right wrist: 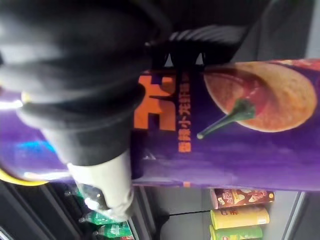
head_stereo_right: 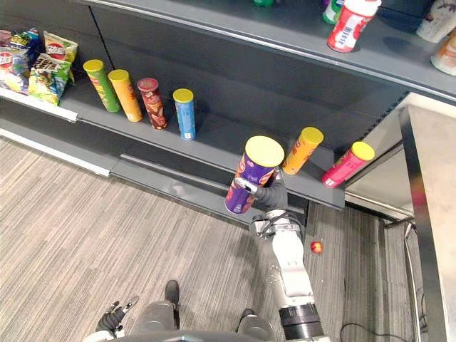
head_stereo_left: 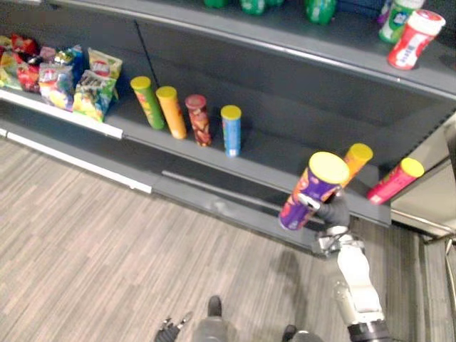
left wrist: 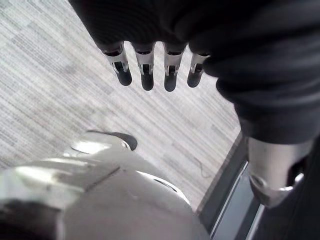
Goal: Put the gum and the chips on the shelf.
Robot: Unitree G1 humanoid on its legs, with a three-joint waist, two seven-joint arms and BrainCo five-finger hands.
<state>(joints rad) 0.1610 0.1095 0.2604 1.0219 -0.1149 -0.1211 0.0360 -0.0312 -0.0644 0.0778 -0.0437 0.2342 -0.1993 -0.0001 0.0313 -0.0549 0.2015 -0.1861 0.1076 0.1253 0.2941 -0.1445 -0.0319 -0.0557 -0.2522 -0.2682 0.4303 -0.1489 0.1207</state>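
Observation:
A purple chips can (head_stereo_left: 313,189) with a yellow lid is held tilted in the air, just in front of the lower shelf's (head_stereo_left: 271,160) front edge. My right hand (head_stereo_left: 333,212) is shut around its middle. The right wrist view shows the can's purple side (right wrist: 240,125) past the hand's dark cover (right wrist: 85,75). A red and white gum bottle (head_stereo_left: 415,39) stands on the upper shelf (head_stereo_left: 342,53) at the right. My left hand (left wrist: 145,70) hangs low over the floor, its fingers straight and holding nothing.
Green, orange, red and blue cans (head_stereo_left: 192,117) stand in a row on the lower shelf. An orange can (head_stereo_left: 356,160) and a pink can (head_stereo_left: 394,182) stand just behind the purple one. Chip bags (head_stereo_left: 78,82) lie far left. A counter (head_stereo_right: 434,178) stands right. A small red ball (head_stereo_right: 316,247) lies on the floor.

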